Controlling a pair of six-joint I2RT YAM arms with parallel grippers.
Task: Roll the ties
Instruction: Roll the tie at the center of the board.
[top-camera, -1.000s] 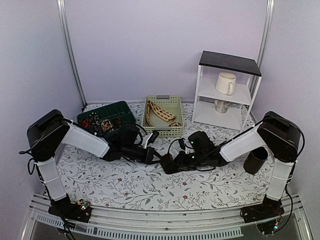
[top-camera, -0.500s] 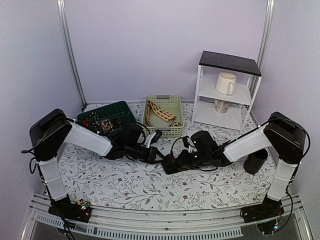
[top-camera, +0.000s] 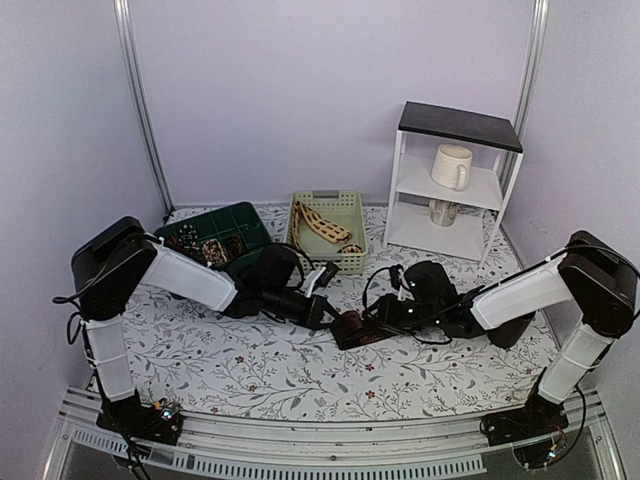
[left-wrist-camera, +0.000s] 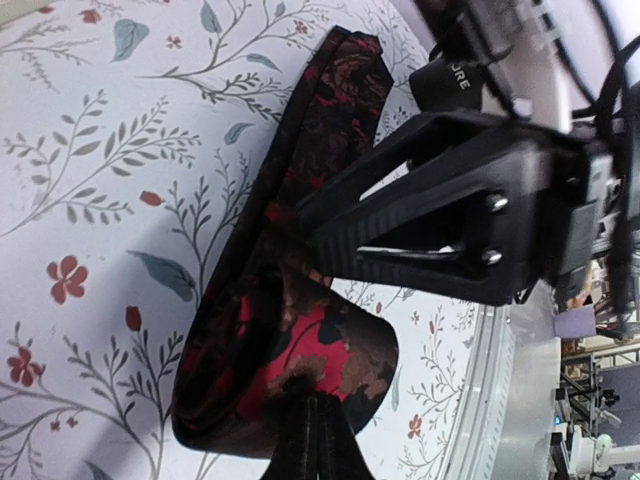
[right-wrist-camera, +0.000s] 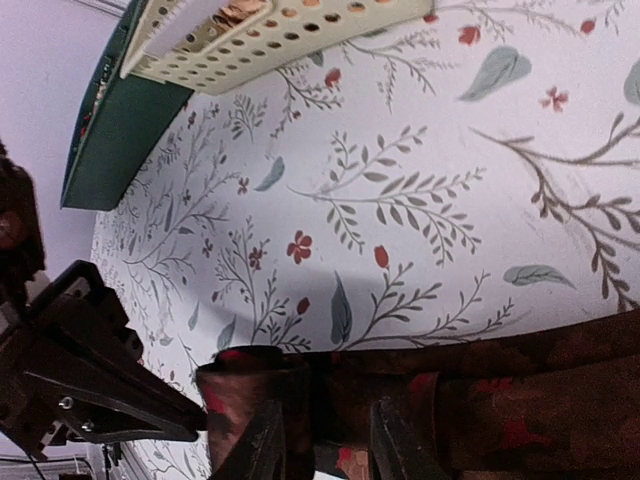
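Notebook, remote station.

Position: the dark tie (top-camera: 352, 328) lies on the floral surface (top-camera: 250, 370) at mid-table, between the two arms. A beige tie (top-camera: 320, 225) sits in the cream basket (top-camera: 340, 262) behind it, and coiled ties sit in the green tray (top-camera: 243, 220).

Left jaws: pressed together, fingertips (left-wrist-camera: 302, 440) down on the bunched, partly rolled end (left-wrist-camera: 290, 360) of the dark tie. I cannot tell whether any cloth is caught between them.

Right jaws: part-spread, both fingertips over the strip, spaced along its length. They sit over it rather than pinch it, just beside the small roll (right-wrist-camera: 240, 385).

Key relation: the tie's long axis runs from the left jaws, under the right jaws, and on toward the right arm as a flat free tail. The right jaws therefore open along the strip. Both arms are at the tie, the left nearer the roll.

Judgement: the roll is at an early stage, with most of the length unrolled. The next turn needs one arm to hold the coil while the other feeds the strip. The risk is that the loose coil springs open.
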